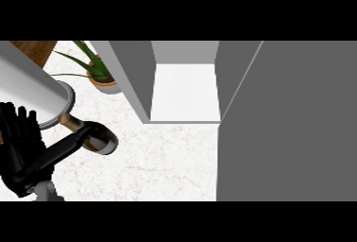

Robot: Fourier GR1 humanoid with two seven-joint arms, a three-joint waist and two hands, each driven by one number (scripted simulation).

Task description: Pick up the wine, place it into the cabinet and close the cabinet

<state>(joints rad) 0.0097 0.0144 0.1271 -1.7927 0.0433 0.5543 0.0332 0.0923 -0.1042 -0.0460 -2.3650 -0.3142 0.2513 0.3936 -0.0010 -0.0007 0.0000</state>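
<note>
Head view looks steeply down on a white marbled table (167,160), with the open cabinet (182,90) at the top middle: its pale inner floor shows between two grey side walls, and a large grey panel, apparently its door (293,123), fills the right side and runs out of the picture. At the left, the left hand (28,146) comes up from the lower edge, fingers straight and pointing up, thumb stretched out to the right so that it touches or overlaps the wine bottle (97,137). The bottle lies just beside the hand on the table, dark body and brownish neck, partly hidden by the thumb and by a big white cylinder (31,90) that crosses the upper left corner; what that cylinder is cannot be made out. A potted plant (101,75) stands by the cabinet's left wall. The right hand shows nowhere.
</note>
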